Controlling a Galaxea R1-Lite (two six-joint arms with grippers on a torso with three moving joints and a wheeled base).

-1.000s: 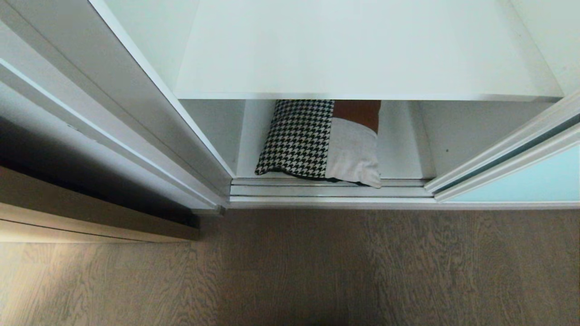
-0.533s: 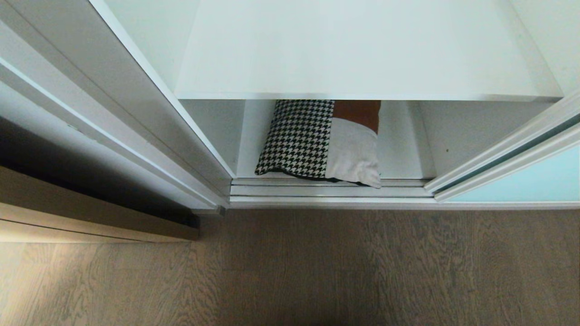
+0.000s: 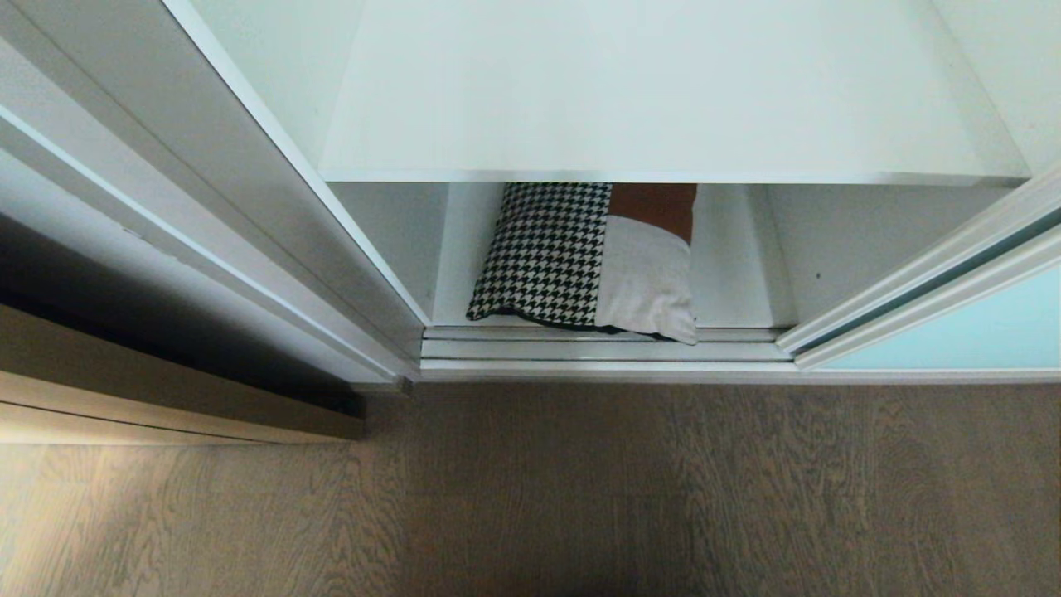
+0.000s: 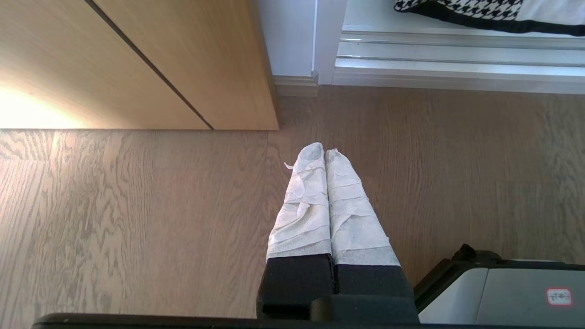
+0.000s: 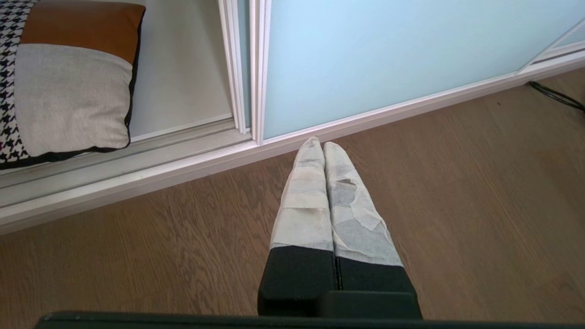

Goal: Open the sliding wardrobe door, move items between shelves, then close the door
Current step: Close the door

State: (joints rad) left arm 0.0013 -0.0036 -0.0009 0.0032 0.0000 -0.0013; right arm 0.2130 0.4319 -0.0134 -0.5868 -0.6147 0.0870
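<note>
Your cushion (image 3: 588, 257) sits on the bottom shelf (image 3: 738, 282), its front edge touching the track, under the bare upper shelf (image 3: 655, 91). From your right gripper (image 5: 323, 145) it lies ahead and off to the left, past the door (image 5: 388, 59) edge; from your left gripper (image 4: 325, 153), ahead and to the right. The right one looks nearer. Both hang low over the floor (image 3: 530, 497), fingers pressed together, holding nothing, pointing toward the wardrobe.

The cushion (image 3: 590, 257) lies on the bottom white shelf (image 3: 738, 290).
</note>
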